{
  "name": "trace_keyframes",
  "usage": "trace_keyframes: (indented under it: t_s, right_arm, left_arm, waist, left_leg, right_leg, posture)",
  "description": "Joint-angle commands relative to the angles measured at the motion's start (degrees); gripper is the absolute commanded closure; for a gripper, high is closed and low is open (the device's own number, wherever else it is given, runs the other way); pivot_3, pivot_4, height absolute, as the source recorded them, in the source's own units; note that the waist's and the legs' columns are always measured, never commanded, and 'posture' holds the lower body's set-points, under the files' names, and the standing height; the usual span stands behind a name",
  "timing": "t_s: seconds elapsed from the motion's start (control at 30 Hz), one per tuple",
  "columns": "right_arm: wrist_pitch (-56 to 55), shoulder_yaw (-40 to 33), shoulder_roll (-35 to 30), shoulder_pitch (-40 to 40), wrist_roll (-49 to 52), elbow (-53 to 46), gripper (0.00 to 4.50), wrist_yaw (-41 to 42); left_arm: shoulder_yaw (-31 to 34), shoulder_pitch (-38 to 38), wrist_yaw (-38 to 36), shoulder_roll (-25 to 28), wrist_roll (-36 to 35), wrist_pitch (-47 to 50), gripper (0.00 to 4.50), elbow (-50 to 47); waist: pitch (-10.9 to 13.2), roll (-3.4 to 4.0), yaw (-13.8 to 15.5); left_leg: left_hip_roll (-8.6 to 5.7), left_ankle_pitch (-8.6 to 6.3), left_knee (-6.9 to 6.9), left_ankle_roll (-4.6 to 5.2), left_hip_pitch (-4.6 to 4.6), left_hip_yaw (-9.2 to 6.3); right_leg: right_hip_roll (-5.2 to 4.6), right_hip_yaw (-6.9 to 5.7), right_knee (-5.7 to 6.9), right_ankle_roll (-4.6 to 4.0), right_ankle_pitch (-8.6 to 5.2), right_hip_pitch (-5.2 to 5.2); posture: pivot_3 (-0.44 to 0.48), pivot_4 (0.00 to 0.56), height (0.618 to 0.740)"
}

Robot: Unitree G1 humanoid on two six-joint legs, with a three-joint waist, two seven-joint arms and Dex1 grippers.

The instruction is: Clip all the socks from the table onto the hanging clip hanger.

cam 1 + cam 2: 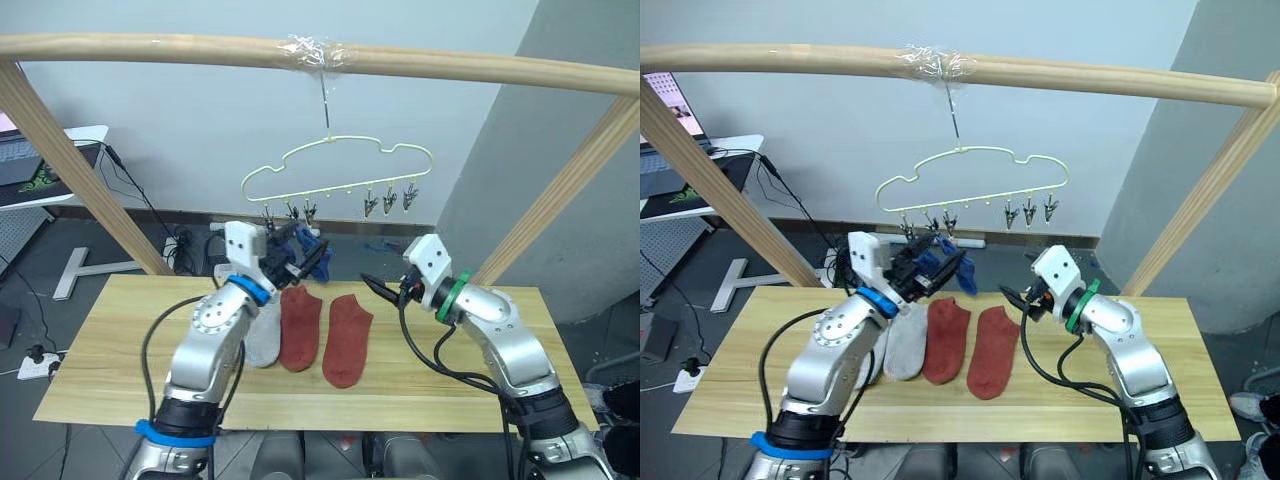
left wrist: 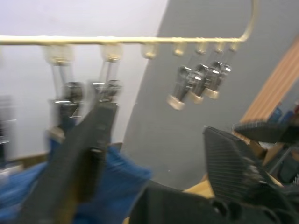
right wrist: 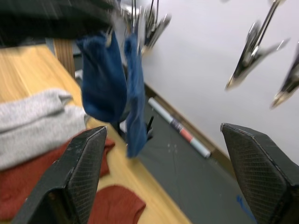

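Wooden pole frame [image 1: 300, 55] spans the scene, crossbar overhead, slanted legs either side of the table [image 1: 120, 370]. White desk with laptop [image 1: 30, 165] far left. Clip hanger [image 1: 340, 170] hangs from the crossbar by its hook. Two blue socks [image 3: 112, 84] hang from its left clips; right clips bare. On the table: grey socks [image 1: 902, 345], two rust red socks [image 1: 322, 330], side by side. Left gripper [image 1: 305, 262] raised at the blue socks, fingers spread. Right gripper [image 1: 378, 290] open, empty, right of the red socks.
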Motion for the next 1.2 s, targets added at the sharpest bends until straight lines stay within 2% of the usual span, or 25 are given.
trace_keyframes:
  t_s: [0.03,0.23,0.37,0.87,1.2]
  right_arm:
    - [2.6,-2.9,-0.9,-0.9,3.7,-6.4,0.4,0.4]
    - [5.8,-4.0,-1.9,-3.1,6.4,-8.7,0.4,0.4]
    - [7.6,-5.1,-1.9,-5.1,7.7,-8.4,0.4,-0.4]
    - [10.6,-5.2,-3.7,-8.6,11.6,-9.8,0.4,0.7]
    - [13.5,-5.7,-4.3,-10.8,14.9,-11.9,0.4,-0.1]
  left_arm:
    - [-1.2,-1.3,5.0,-1.5,7.2,-5.3,1.56,2.5]
    - [-0.3,-2.7,8.0,-4.2,9.8,-8.0,1.56,6.1]
    - [0.2,-3.6,9.0,-5.3,10.1,-7.7,2.39,6.9]
    - [2.1,-2.9,11.0,-8.5,9.0,-5.3,2.39,7.5]
    - [2.4,-6.8,13.0,-10.3,10.4,-6.7,2.39,11.9]
  waist:
    - [0.0,0.02,-0.1]
    - [0.0,0.02,-0.3]
    - [0.0,0.02,-0.3]
    - [0.0,0.01,-0.3]
    - [0.0,0.0,-0.4]
  left_leg:
    - [0.0,0.0,0.0,0.0,0.01,0.0]
    - [0.0,0.0,0.01,0.0,0.01,0.01]
    - [0.0,0.0,0.01,0.01,0.01,0.02]
    - [-0.01,0.0,0.02,0.01,0.01,0.02]
    - [-0.01,0.01,0.05,0.02,0.01,0.02]
  right_leg:
    - [0.0,0.01,0.01,0.0,0.0,0.0]
    - [0.01,0.02,0.03,0.0,0.01,0.0]
    - [0.01,0.02,0.03,0.0,0.02,0.01]
    - [0.02,0.0,0.04,-0.01,0.05,0.02]
    - [0.04,-0.02,0.05,0.0,0.08,0.04]
  posture:
    - [0.14,0.115,0.74]
    - [0.123,0.121,0.74]
    - [0.117,0.123,0.74]
    - [0.117,0.123,0.74]
    - [0.094,0.124,0.74]
